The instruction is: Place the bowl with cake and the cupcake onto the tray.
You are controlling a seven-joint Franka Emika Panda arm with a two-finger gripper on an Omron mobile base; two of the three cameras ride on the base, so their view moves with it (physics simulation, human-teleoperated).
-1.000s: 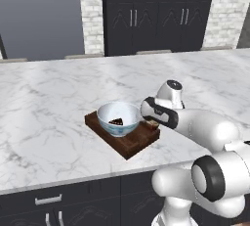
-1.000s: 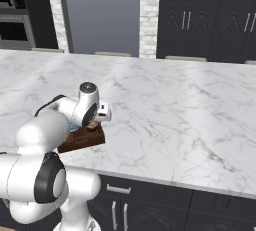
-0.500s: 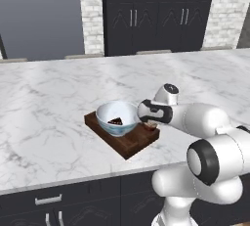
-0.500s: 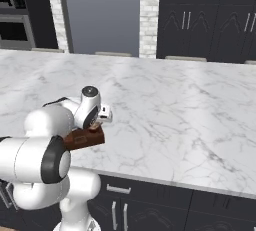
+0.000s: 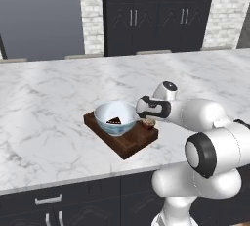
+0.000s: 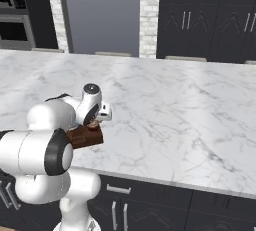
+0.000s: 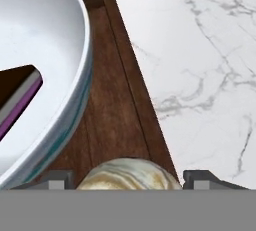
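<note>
The pale bowl (image 5: 115,117) holding a dark cake wedge (image 5: 114,121) sits on the left part of the dark wooden tray (image 5: 128,142) near the counter's front edge. My gripper (image 5: 148,122) is low over the tray's right end, open around the small tan-topped cupcake (image 5: 149,123). In the hand view the cupcake (image 7: 129,175) sits between the fingertips on the tray floor (image 7: 112,110), right beside the bowl (image 7: 45,50) and its cake (image 7: 15,95). From the right base view, the cupcake (image 6: 92,124) stands under the hand on the tray (image 6: 85,136); my arm hides the bowl.
The white marble counter (image 5: 49,98) stretches wide to the left, right and back of the tray. Its front edge (image 5: 73,178) runs just below the tray. Dark cabinets (image 5: 156,10) and a brick wall stand behind.
My hand has moved left and slightly up, closer to the bowl and the tray's right end. Bowl and tray have shifted slightly left.
</note>
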